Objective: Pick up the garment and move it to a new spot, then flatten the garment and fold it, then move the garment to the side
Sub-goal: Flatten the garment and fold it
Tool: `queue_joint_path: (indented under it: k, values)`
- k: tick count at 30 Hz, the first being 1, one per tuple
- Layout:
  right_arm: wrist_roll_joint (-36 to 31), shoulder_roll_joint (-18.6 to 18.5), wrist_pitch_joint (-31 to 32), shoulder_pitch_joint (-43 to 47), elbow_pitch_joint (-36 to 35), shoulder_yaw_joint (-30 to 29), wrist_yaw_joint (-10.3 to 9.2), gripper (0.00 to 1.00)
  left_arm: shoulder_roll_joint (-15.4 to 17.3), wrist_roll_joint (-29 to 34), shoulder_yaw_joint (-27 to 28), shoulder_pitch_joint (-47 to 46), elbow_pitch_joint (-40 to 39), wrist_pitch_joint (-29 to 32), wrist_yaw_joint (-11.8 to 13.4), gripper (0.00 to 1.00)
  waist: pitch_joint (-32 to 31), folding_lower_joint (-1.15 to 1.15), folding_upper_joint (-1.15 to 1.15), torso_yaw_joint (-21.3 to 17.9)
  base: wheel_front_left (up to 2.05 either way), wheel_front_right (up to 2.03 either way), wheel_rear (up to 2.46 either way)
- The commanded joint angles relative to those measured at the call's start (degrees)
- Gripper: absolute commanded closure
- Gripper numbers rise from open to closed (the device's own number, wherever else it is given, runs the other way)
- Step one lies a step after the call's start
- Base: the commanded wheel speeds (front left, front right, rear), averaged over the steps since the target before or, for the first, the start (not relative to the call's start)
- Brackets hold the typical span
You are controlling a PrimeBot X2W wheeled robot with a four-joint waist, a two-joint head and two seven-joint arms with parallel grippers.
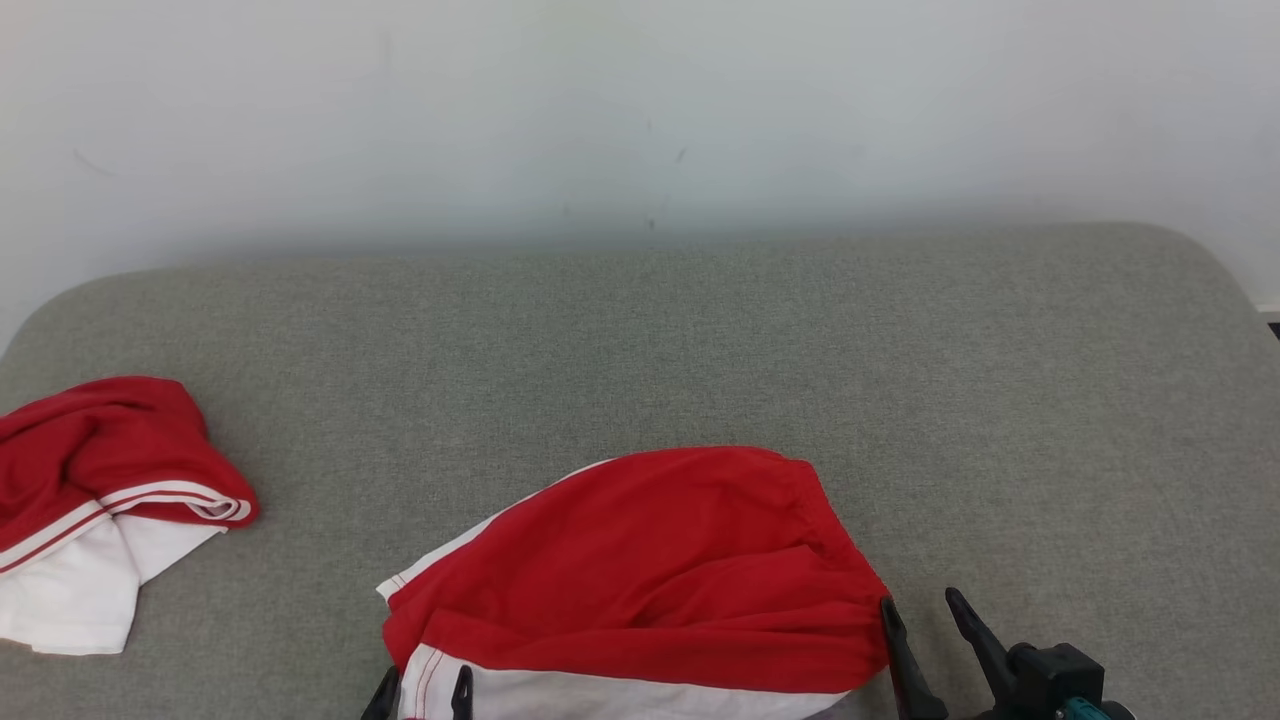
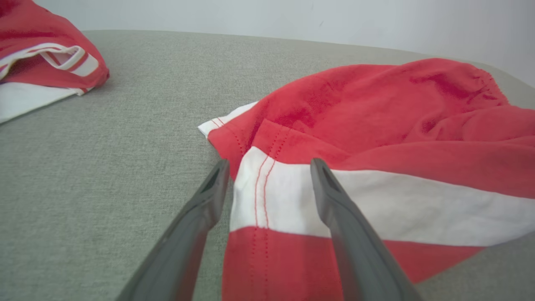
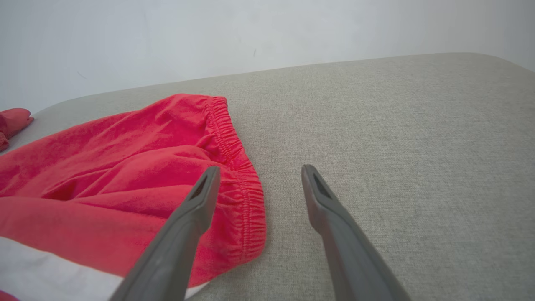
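Red-and-white shorts with an elastic waistband point(image 1: 650, 560) lie on the grey fabric tabletop point(image 1: 700, 340), front centre. Left end effector point(image 2: 269, 167) is spread wide, straddling the striped hem corner, pinching nothing. Right end effector point(image 3: 260, 170) is also spread, at the waistband edge, empty.

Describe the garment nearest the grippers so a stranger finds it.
On the grey fabric surface, look at the middle of the near edge. There lies a red cloth garment with a white band. Unlike the crumpled red-and-white garment at far left, it lies spread out.
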Motion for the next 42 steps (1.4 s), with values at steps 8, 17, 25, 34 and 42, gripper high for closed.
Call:
queue_joint_path:
  k: [8,17,25,34,42]
  values:
    - [0.7,-0.3,0.0,0.3,-0.2,0.2,0.05,0.00,0.0,-1.2,0.6,-0.8,1.5,-0.2,0.2,0.00,0.5,0.01,0.00,-0.5,0.00,0.00,0.00]
    - [0.6,-0.1,0.0,-0.1,-0.3,-0.4,0.05,0.00,0.0,-1.3,-0.5,-0.9,1.4,-0.2,-0.2,0.47,1.2,0.01,0.00,-0.2,0.00,0.00,0.00]
    - [0.1,0.4,0.0,-0.1,-0.2,-0.6,0.05,0.00,0.0,-1.1,-0.6,-0.4,1.8,-0.2,-0.2,0.27,0.9,0.01,0.00,0.6,0.00,0.00,0.00]
    - [0.1,0.7,0.0,0.1,-0.3,-0.6,0.05,0.00,0.0,-1.2,-1.2,0.1,1.4,-0.2,-0.3,0.66,0.7,0.01,0.00,0.9,0.00,0.00,0.00]
    - [0.6,0.5,0.0,0.7,-0.2,-1.0,0.05,0.00,0.0,0.1,-1.2,0.2,-1.6,-0.2,-0.5,1.00,0.8,0.01,0.00,0.9,0.00,0.00,0.00]
